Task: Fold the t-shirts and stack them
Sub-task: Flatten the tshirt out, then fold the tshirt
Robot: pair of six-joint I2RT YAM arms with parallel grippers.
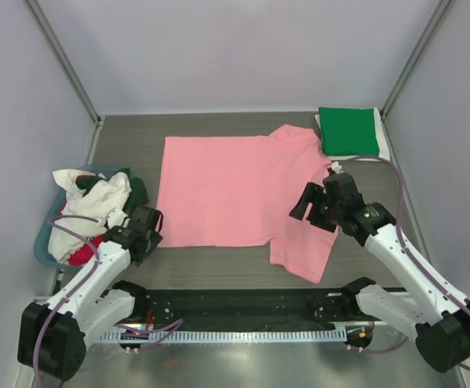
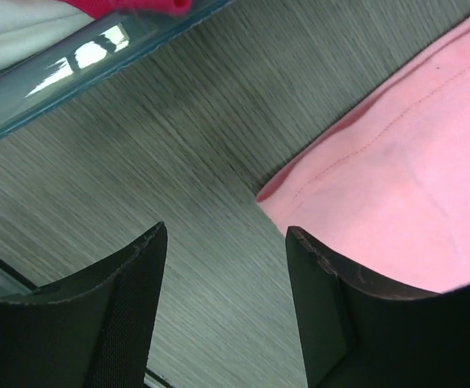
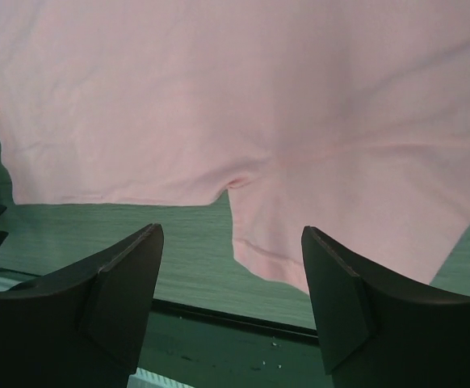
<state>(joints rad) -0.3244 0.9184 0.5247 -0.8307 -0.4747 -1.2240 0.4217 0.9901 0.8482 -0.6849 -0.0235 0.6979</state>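
Left fingers stand apart with only bare worktop between them, touching nothing; the salmon-pink t-shirt has its hem corner just ahead of their tips, nearer the finger on the shirt's side; right fingers gape wide and empty, with the same shirt's armpit notch and sleeve hem straight ahead between them. To fold well, I judge each pair should settle astride a cloth edge, pinch it cleanly, then lift together and evenly; a lopsided pull would wrinkle it. A folded green t-shirt lies well beyond the right fingers.
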